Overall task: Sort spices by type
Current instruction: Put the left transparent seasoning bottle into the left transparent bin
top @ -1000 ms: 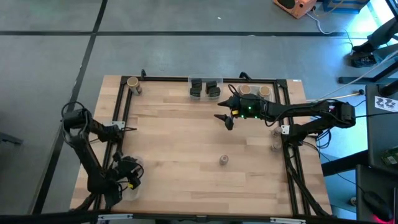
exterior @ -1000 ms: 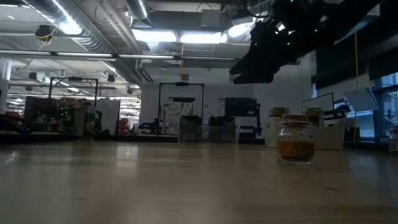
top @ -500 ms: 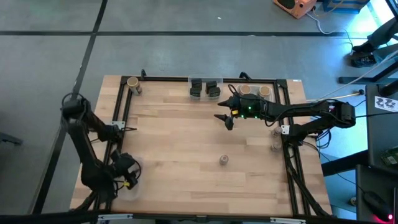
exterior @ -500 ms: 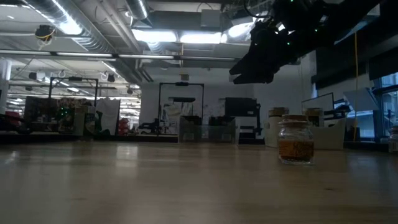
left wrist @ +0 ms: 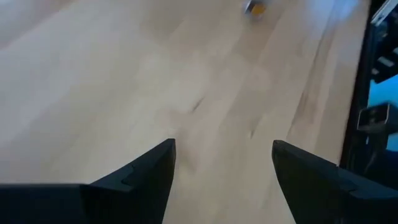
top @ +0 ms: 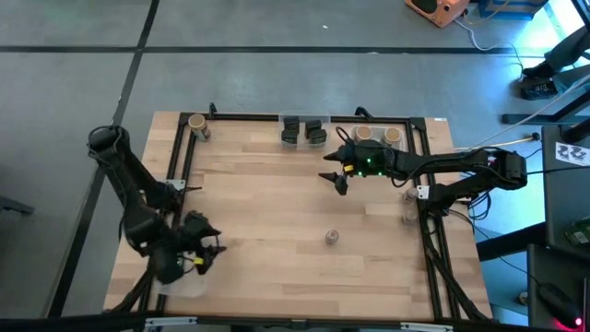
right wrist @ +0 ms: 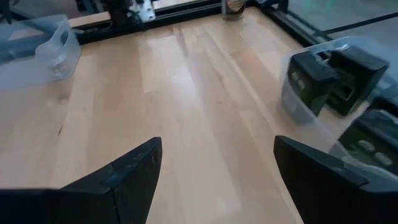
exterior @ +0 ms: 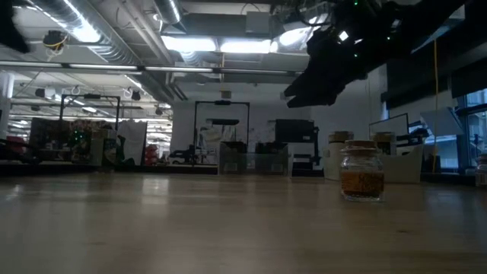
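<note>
One small brown-topped spice jar stands alone on the wood, also showing in the low view. Four dark boxy jars sit in a clear tray at the far edge. Two tan-topped jars stand to their right, and another at the far left corner. Two tiny jars stand by the right rail. My left gripper hangs open and empty over the near left of the table. My right gripper is open and empty above the far middle.
A shallow clear tray lies at the near left corner, just behind my left gripper, and shows in the right wrist view. Black rails frame the table on the left, far and right sides. Bare wood stretches between the two grippers.
My left gripper has risen from over the near-left clear tray and swung toward the table's middle, turning as it went. My right arm has kept still.
</note>
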`<state>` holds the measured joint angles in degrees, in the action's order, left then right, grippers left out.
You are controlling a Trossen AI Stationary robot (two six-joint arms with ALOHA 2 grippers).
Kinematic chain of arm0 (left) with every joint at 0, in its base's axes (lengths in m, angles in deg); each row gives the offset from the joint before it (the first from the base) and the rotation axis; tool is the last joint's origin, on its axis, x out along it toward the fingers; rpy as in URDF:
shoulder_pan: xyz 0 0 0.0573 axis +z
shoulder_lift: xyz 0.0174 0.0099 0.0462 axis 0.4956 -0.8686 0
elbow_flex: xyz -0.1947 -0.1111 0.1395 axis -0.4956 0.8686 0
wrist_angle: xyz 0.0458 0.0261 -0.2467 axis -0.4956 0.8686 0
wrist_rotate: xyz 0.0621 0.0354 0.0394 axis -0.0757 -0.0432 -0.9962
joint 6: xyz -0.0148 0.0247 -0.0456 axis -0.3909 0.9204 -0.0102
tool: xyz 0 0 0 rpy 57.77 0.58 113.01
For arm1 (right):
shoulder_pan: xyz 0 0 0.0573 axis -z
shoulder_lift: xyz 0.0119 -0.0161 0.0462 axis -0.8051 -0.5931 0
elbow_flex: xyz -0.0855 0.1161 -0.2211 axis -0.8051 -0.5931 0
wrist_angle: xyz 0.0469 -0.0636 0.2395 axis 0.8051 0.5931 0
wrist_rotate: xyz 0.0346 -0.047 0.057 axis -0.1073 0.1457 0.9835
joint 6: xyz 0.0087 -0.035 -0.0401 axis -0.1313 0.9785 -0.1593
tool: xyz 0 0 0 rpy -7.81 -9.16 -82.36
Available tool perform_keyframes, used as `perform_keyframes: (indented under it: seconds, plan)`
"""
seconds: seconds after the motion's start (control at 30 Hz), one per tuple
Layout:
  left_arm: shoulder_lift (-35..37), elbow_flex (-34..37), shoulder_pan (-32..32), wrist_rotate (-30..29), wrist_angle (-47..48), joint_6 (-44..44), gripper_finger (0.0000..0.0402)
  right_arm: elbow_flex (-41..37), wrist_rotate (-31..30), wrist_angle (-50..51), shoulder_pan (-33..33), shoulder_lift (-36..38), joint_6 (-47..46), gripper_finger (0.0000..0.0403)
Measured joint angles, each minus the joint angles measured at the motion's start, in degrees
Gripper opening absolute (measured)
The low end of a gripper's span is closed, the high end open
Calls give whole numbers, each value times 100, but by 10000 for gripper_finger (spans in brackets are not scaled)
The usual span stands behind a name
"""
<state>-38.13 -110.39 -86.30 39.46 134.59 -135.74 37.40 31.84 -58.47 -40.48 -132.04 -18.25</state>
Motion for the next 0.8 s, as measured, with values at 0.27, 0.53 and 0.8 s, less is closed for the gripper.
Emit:
perform_keyframes:
  seconds: [0.27, 0.53, 0.8]
  plan:
    - [-196, 0, 1449, -5, -1962, 2960, 250, -2, -89, 713, -474, 212, 109, 308]
    - [-861, 0, 2613, 785, -3652, 5044, 251, -2, -404, 1557, -978, 696, 186, 308]
    - [-1815, 0, 3488, 1722, -5297, 6217, 251, -2, -430, 2191, -1292, 1078, 291, 308]
